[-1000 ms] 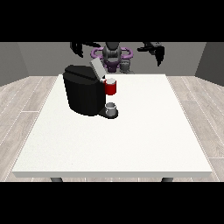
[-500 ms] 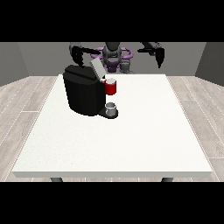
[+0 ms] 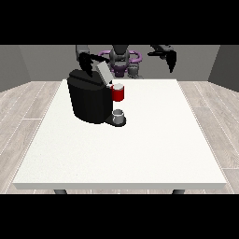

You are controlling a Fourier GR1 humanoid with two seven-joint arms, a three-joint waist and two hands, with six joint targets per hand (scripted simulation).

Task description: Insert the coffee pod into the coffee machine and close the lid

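A black coffee machine [image 3: 88,98] stands on the white table [image 3: 140,140] at the back left. Its grey lid [image 3: 103,73] is tilted up and open. A red part [image 3: 118,93] sits at the machine's front, and below it a small grey cup [image 3: 118,115] rests on the drip base. I cannot make out the coffee pod. The hand at the view's left [image 3: 85,62] hangs just above the machine's top, behind the lid, fingers pointing down. The hand at the view's right [image 3: 171,59] is raised in the air over the table's far right edge, holding nothing.
The robot's torso [image 3: 120,60] stands behind the table's far edge. Wooden floor surrounds the table on both sides. The white tabletop stretches wide in front of and to the right of the machine.
The hand at the view's left has come down and inward to the machine's top beside the lid. The hand at the view's right has lowered a little, its fingers now pointing down.
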